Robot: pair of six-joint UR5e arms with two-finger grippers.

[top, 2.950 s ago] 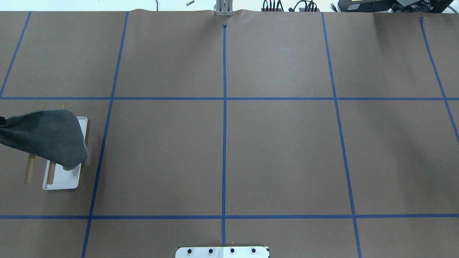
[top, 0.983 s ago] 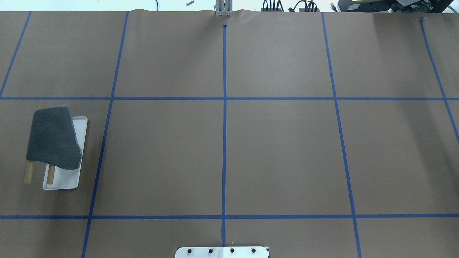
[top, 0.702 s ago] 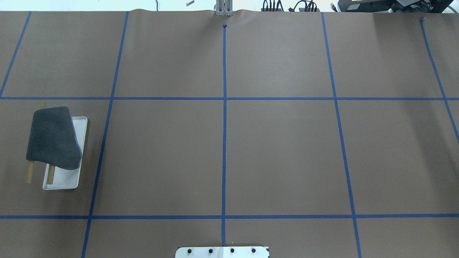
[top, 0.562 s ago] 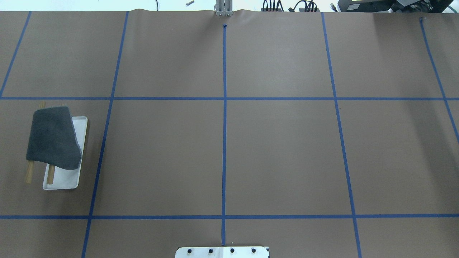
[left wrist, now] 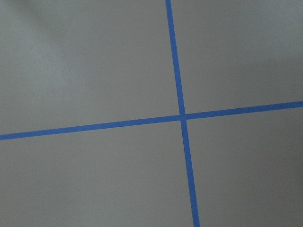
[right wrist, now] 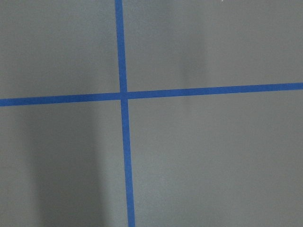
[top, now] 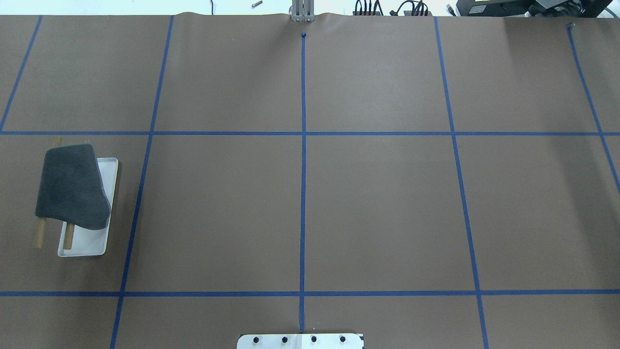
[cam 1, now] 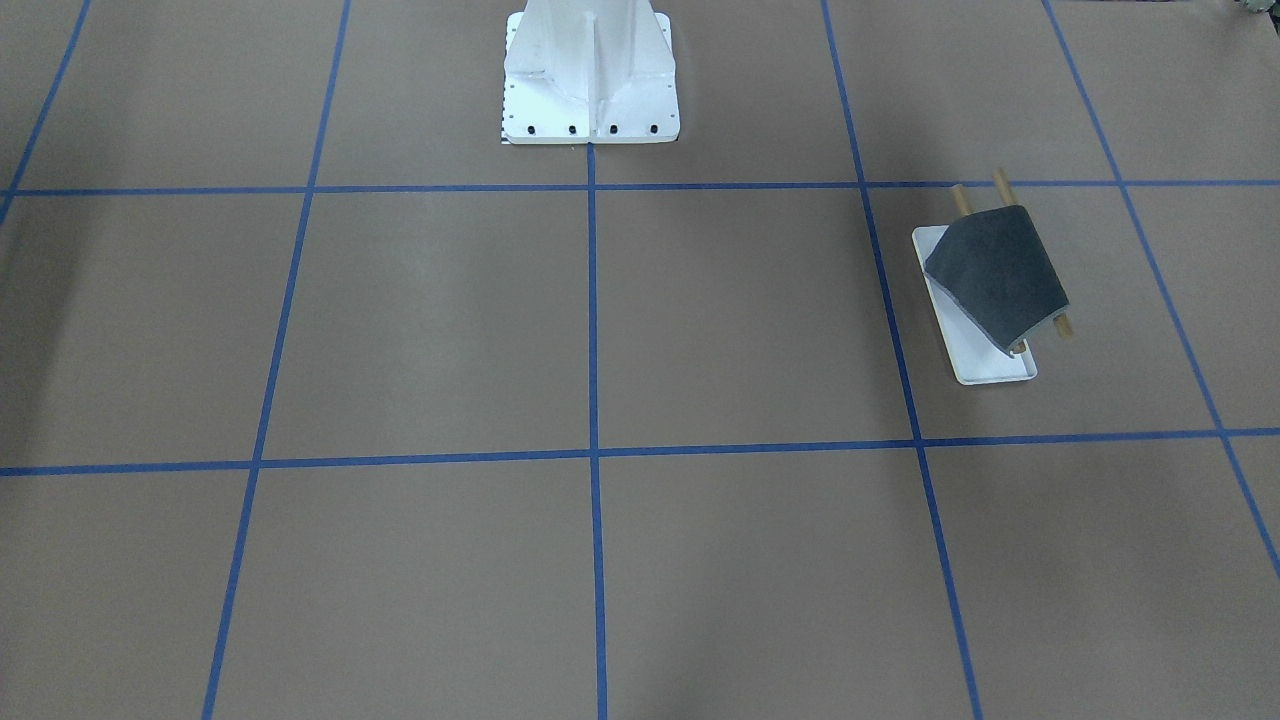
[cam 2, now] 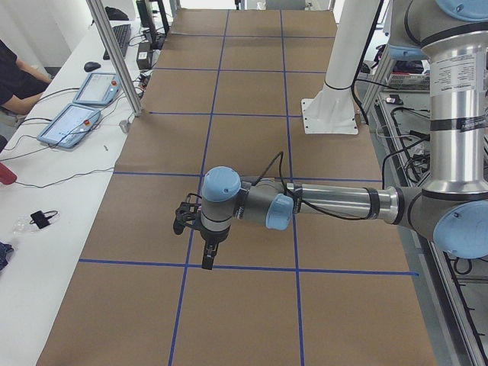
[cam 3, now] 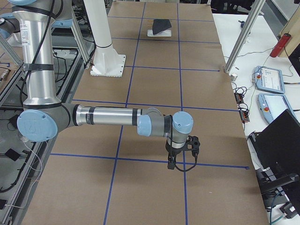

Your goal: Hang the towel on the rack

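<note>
The dark grey towel [top: 72, 186] lies draped over both brown wooden rods [top: 38, 237] of the rack, whose white tray base [top: 89, 242] sits at the table's left. It also shows in the front-facing view [cam 1: 1000, 270] and, small and far, in the exterior right view [cam 3: 161, 24]. No gripper touches it. My left gripper [cam 2: 206, 255] hangs above the table in the exterior left view only. My right gripper [cam 3: 172, 163] shows in the exterior right view only. I cannot tell whether either is open or shut. Both wrist views show only brown paper and blue tape.
The large white bolted pedestal [cam 1: 590, 80] stands at the robot's side of the table. Blue tape lines [top: 303, 194] grid the brown paper. A side bench holds tablets [cam 2: 76, 122] and cables, with an aluminium post [cam 2: 114, 57] at the table edge.
Three seconds ago the towel was stretched out toward the left edge of the overhead view. It now hangs loose over the rods and has not moved in the last second.
</note>
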